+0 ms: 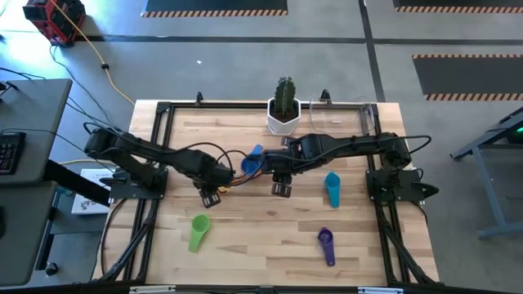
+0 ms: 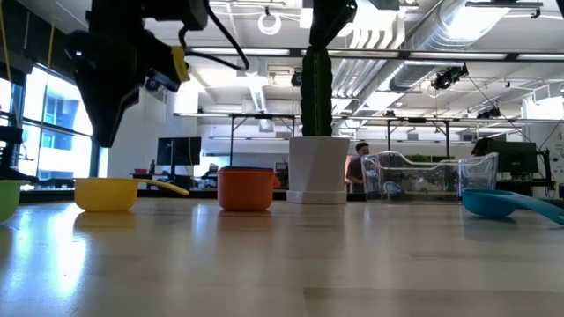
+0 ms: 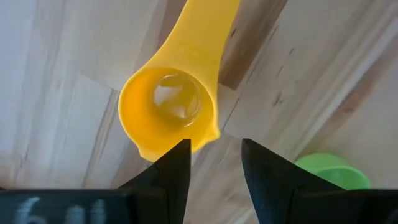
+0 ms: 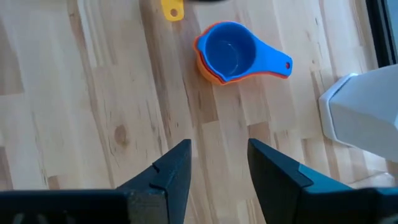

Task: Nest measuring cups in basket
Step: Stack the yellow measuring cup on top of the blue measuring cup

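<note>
Near the tabletop centre: blue plastic measuring cup nested inside the orange-red plastic measuring cup, handles stacked, just beside the white plant pot with a green cactus.
Left claw: hovering above the light wooden tabletop near its centre, fingers apart, gripping nothing; the yellow plastic measuring cup lies upright on the wood just ahead of the fingertips.
Right claw: hanging over the middle of the tabletop, fingers apart and empty, the blue-and-orange stack ahead of it.
Clear see-through basket: at the far edge, beside the cactus pot toward the far right corner, nothing visible inside it.
Teal plastic measuring cup: toward the right edge.
Purple plastic measuring cup: near the front edge, right of centre.
Green plastic measuring cup: toward the front left corner.
Writing: none legible on cups or pot.
</note>
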